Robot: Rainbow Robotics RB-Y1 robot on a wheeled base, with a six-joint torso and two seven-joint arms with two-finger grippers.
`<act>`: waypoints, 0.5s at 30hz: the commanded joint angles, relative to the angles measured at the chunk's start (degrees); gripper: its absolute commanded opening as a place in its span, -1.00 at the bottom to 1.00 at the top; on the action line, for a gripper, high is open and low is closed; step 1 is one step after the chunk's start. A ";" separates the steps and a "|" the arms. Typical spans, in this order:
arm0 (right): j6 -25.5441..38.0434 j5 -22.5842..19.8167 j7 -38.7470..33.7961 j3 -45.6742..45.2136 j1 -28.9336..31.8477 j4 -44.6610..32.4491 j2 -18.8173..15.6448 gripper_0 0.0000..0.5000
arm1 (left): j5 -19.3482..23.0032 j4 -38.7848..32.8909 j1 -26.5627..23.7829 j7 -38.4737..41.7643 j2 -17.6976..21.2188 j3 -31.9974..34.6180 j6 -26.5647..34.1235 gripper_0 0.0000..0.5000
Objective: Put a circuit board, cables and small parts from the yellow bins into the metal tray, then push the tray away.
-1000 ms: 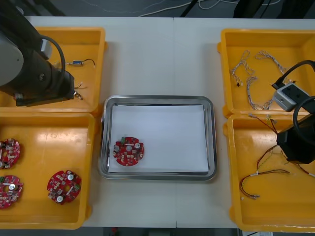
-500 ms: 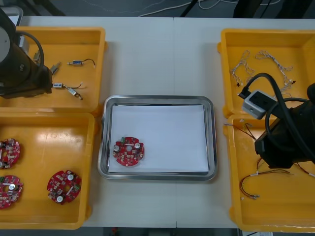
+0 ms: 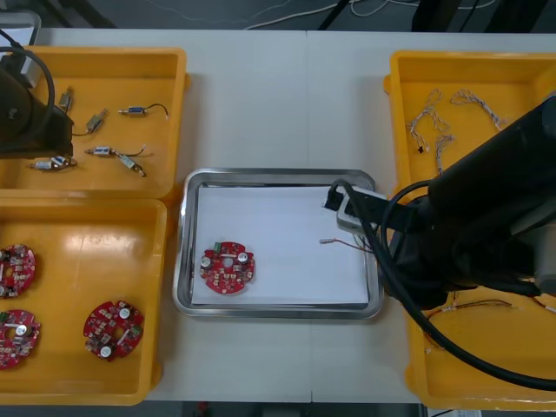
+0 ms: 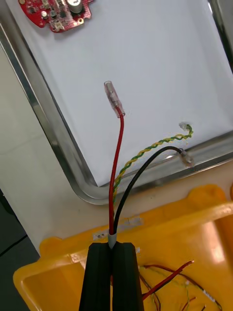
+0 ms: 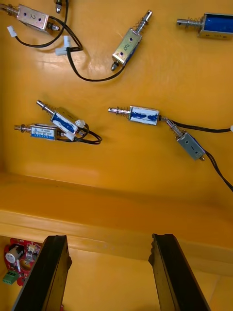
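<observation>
- Front view: one board already lies in the tray, on the white liner toward its near left corner, so that item looks done.
- The right gripper is clamped tight on a cable (really a bundle: a red lead, a black lead and a yellow-green twisted pair).
- The gripper sits above the edge of the near right bin, just beside the tray rim. The cable's free ends reach out over the tray's white inside on its right side.
- I cannot tell whether those ends touch the liner. The cable reads as mid-delivery, carried to the tray but not yet let go.
- The left gripper stands wide open and holds nothing. It hangs over the near wall of the far left bin.
- The parts lie scattered on that bin's floor beyond the fingers, none of them in the tray, so this step has not begun.
- Three spare boards sit in the near left bin, and twisted cables lie in the far right bin.
- Judged from this, roughly a third is done. Left to do: release the cable, fetch any further cable, bring parts over, then push the tray away.
</observation>
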 commanded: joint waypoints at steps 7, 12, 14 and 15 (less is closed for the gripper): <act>-3.74 4.14 4.90 13.84 -9.82 7.19 6.02 -1.00 | -0.93 0.60 0.21 -6.47 2.47 2.15 -1.59 1.00; -6.47 6.25 6.04 19.02 -12.37 11.32 8.22 -1.00 | -0.67 0.60 0.21 -8.93 2.38 2.85 -1.50 1.00; -7.70 7.13 6.39 20.60 -12.90 12.64 8.84 -1.00 | -0.40 0.69 0.39 -11.21 2.38 3.64 -1.50 1.00; -8.67 7.84 6.66 21.57 -13.25 13.43 9.10 -1.00 | -0.14 0.86 0.74 -12.97 2.29 4.52 -1.59 1.00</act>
